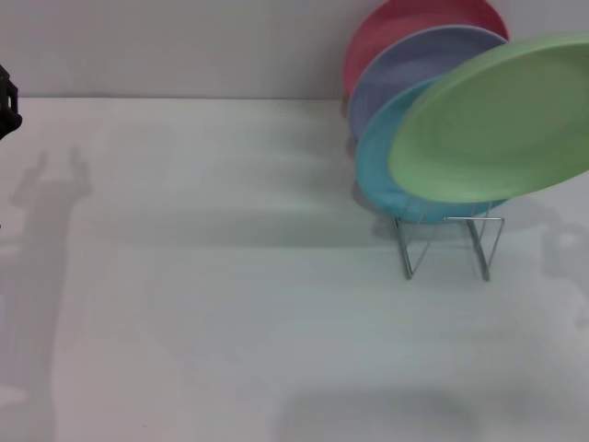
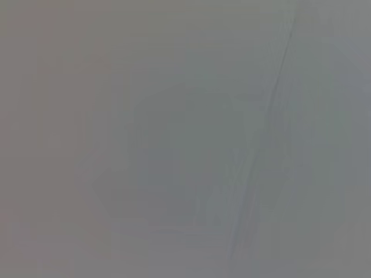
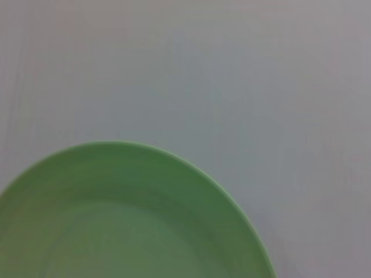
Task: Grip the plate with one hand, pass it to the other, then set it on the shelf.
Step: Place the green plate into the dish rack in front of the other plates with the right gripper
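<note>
Head view showed my left gripper as only a small black bit at the far left edge, well away from everything. I could not tell if it was open or closed. My left wrist view gave me only a plain grey blur with a thin dark line, so it helped me very little.

Moving right, the white table was bare in the middle. Past that stood the shelf, a little wire rack. Three plates already leaned in it: a red plate at the back, then a lavender plate, then a sky-blue plate in front.

The green plate was the farthest right thing. It hung tilted in the air, just in front of the blue plate and above the front wires of the rack. Its right edge ran out of the picture. My right gripper was not in any picture, but my right wrist view saw the green plate close up, so I think my right claw was holding it by that hidden edge.

I think I was on the last step, putting the plate on the shelf. Next I needed to tip the plate more upright, line its bottom edge up with the free front slot, and lower it gently without bumping the blue plate.
</note>
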